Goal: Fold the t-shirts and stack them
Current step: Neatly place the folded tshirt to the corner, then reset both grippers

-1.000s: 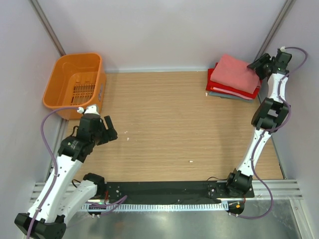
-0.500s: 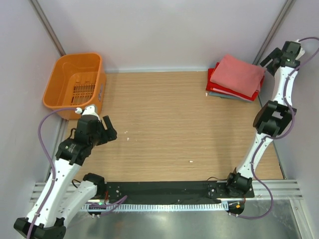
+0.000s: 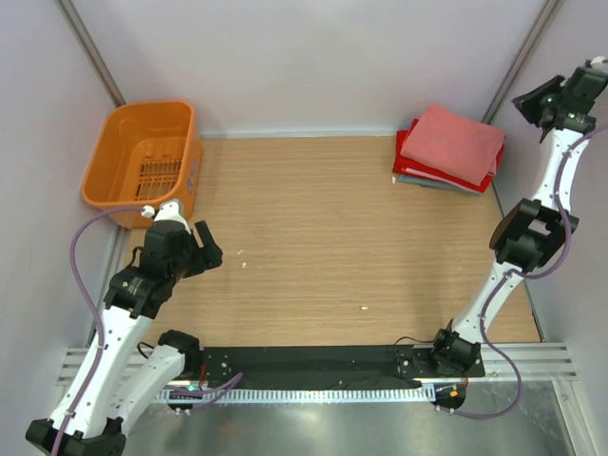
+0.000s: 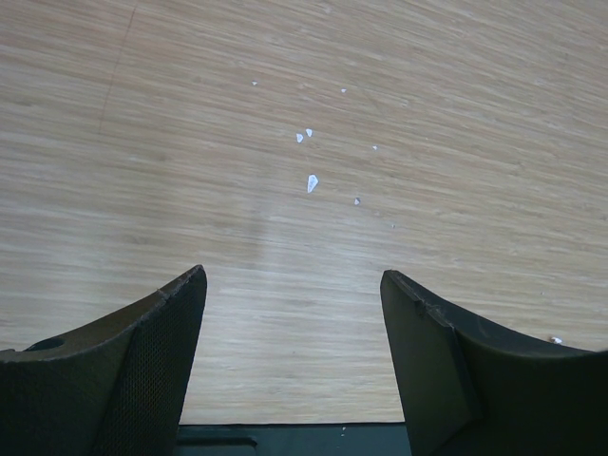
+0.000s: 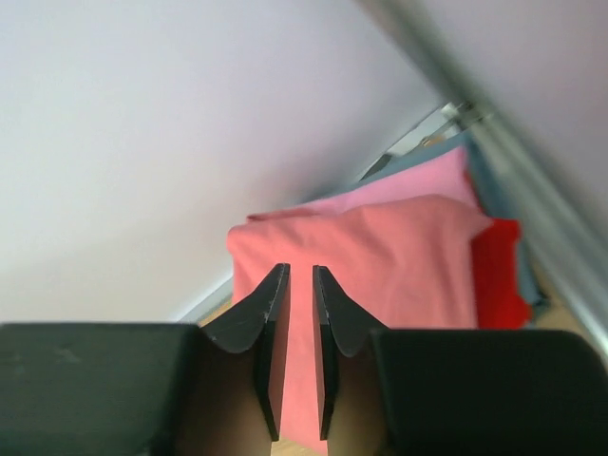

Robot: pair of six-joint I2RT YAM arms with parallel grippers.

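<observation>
The t-shirts lie folded in a stack at the table's back right corner. A salmon-pink one (image 3: 452, 142) is on top, with a red one (image 3: 418, 169) and a grey one (image 3: 432, 182) under it. My right gripper (image 3: 528, 99) is raised beside the right wall, above and to the right of the stack. In the right wrist view it (image 5: 299, 269) is all but shut, with a thin slit between the jaws and nothing held. The salmon shirt (image 5: 399, 256) and the red one (image 5: 499, 275) lie beyond it. My left gripper (image 3: 207, 249) (image 4: 293, 275) stands open over bare wood at the left.
An orange slotted basket (image 3: 152, 106) stands at the back left, close behind the left arm. Grey walls close in the back and both sides. A few white specks (image 4: 312, 182) lie on the wooden table (image 3: 313, 228).
My right gripper has risen up and away to the right from the stack's edge, and its jaws have narrowed. The left arm has barely shifted.
</observation>
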